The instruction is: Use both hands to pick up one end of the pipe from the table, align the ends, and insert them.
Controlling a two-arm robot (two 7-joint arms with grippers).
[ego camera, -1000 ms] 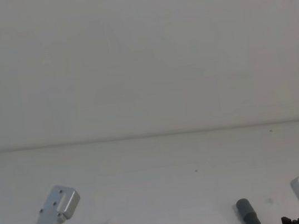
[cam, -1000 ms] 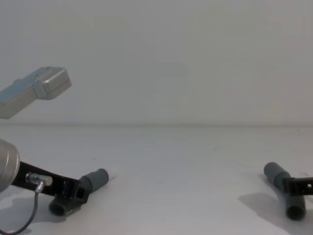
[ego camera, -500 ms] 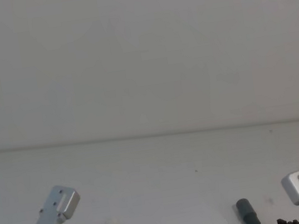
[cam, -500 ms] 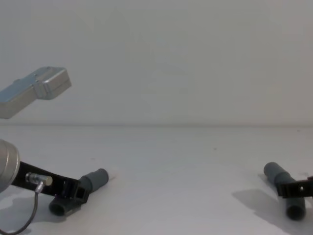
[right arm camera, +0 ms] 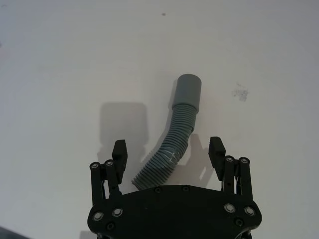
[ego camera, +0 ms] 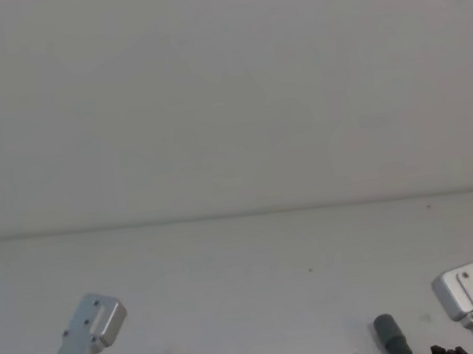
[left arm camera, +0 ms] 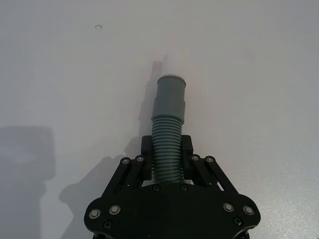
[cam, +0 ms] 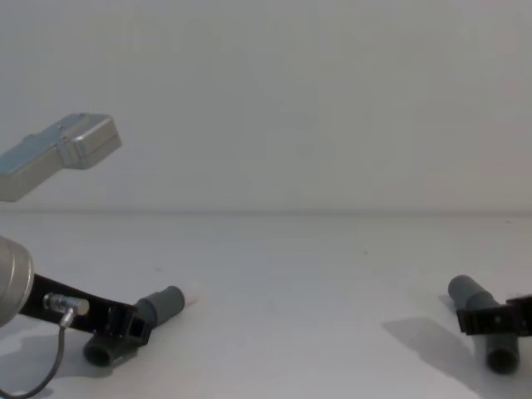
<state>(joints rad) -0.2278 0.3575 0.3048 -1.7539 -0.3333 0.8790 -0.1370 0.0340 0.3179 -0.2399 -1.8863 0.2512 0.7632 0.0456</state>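
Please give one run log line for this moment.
left claw: shut on white-tipped piece | right claw: open around socket piece | state: not joined

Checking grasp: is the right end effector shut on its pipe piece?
No, the right end effector stands open, fingers either side of the pipe piece, not touching.

Right claw (right arm camera: pixel 168 144), spread wide, straddles the bent pipe piece (right arm camera: pixel 179 127).

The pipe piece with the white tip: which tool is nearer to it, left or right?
Left. The left tool grips the ribbed part of the white-tipped piece. The right tool is far off across the table, open around the other piece.
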